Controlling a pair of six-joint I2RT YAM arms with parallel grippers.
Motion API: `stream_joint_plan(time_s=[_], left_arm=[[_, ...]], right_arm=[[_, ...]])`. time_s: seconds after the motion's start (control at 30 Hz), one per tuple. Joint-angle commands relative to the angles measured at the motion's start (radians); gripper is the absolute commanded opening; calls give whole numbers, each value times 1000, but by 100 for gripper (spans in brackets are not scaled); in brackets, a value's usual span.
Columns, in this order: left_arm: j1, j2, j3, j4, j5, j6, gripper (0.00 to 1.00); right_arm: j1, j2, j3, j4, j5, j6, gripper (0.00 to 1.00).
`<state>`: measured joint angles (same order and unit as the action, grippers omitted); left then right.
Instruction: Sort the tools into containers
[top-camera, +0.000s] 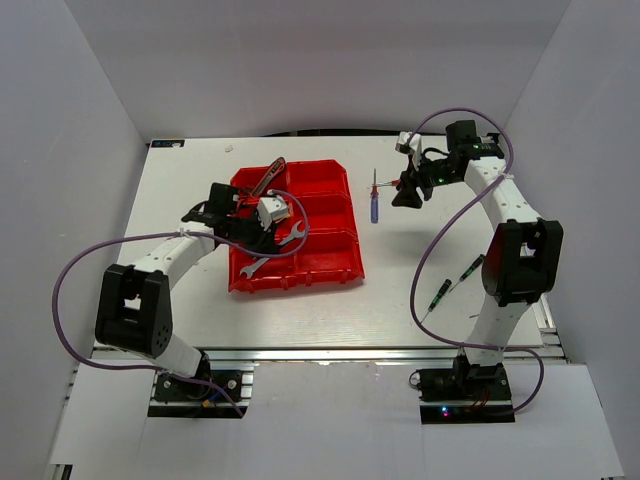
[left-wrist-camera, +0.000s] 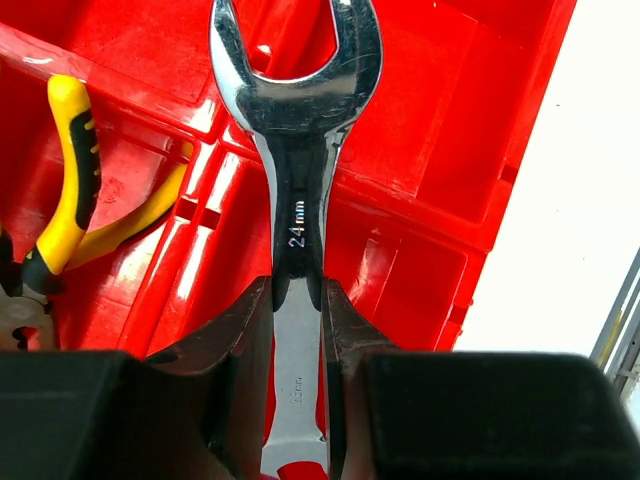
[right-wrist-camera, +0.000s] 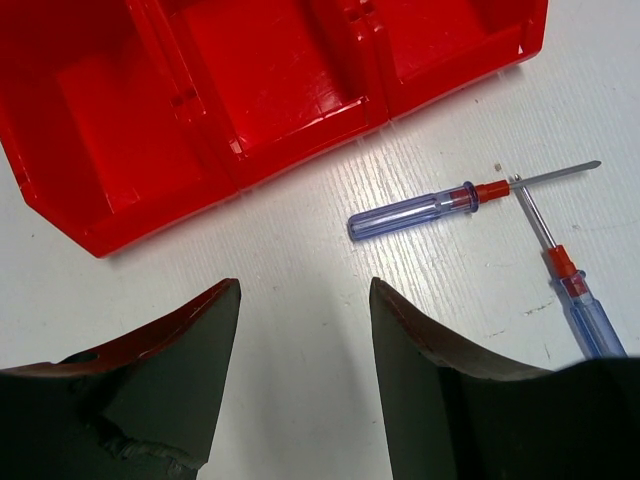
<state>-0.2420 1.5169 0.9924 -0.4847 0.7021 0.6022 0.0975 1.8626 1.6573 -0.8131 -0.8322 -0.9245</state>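
Left wrist view shows the left pincer (left-wrist-camera: 298, 305) clamped on the wrench (left-wrist-camera: 300, 190) over the bins (left-wrist-camera: 440, 150), yellow pliers (left-wrist-camera: 72, 190) already binned, while the right pincer (right-wrist-camera: 305, 330) gapes empty near two blue screwdrivers (right-wrist-camera: 415, 212) on the tabletop (right-wrist-camera: 300, 250), so seemingly about half remains.

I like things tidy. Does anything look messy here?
Yes. Beside the bins, two screwdrivers lie with their shafts crossed. Red-black pliers stick up out of a far bin.
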Motion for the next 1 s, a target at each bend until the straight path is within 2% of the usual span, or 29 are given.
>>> stream_joint_plan(time_s=[0.0, 0.03, 0.1, 0.13, 0.37, 0.4, 0.47, 0.5, 0.57, 0.6, 0.63, 0.7, 0.73, 0.83, 0.97], left_arm=[[-6, -44, -8, 75, 37, -2, 22], [-8, -53, -14, 81, 31, -13, 31], [-6, -76, -32, 109, 13, -21, 39], [-6, -107, -40, 124, 2, -44, 50], [-6, -211, -63, 176, -93, -131, 77], [-5, -222, -64, 182, -113, -145, 79], [-2, -253, -74, 201, -177, -229, 83], [6, -261, -77, 216, -226, -278, 90], [36, -265, -69, 215, -310, -408, 97], [52, -256, -60, 201, -407, -456, 98], [97, -245, -46, 175, -433, -579, 98], [156, -207, 5, 92, -438, -656, 98], [212, -196, 18, 66, -460, -756, 98], [332, -158, 67, -26, -509, -892, 98], [431, -123, 127, -170, -581, -1005, 98]], right_arm=[[-7, -43, -2, -14, -5, -11, 61], [-7, -45, -2, -14, -7, -11, 61], [-7, -43, -2, -14, -7, -11, 61], [-7, -43, -1, -14, -8, -11, 61], [-7, -37, 9, -15, -16, -14, 61], [-7, -37, 12, -17, -18, -13, 61], [-7, -39, 18, -20, -24, -13, 61], [-5, -39, 22, -20, -25, -11, 61], [-5, -40, 25, -21, -30, -13, 61], [-5, -40, 27, -21, -28, -13, 61], [-2, -42, 27, -23, -28, -13, 61], [-2, -40, 24, -24, -24, -16, 61], [-1, -40, 24, -24, -22, -17, 61], [1, -29, 32, -28, -21, -19, 61], [5, -19, 45, -32, -18, -16, 61]])
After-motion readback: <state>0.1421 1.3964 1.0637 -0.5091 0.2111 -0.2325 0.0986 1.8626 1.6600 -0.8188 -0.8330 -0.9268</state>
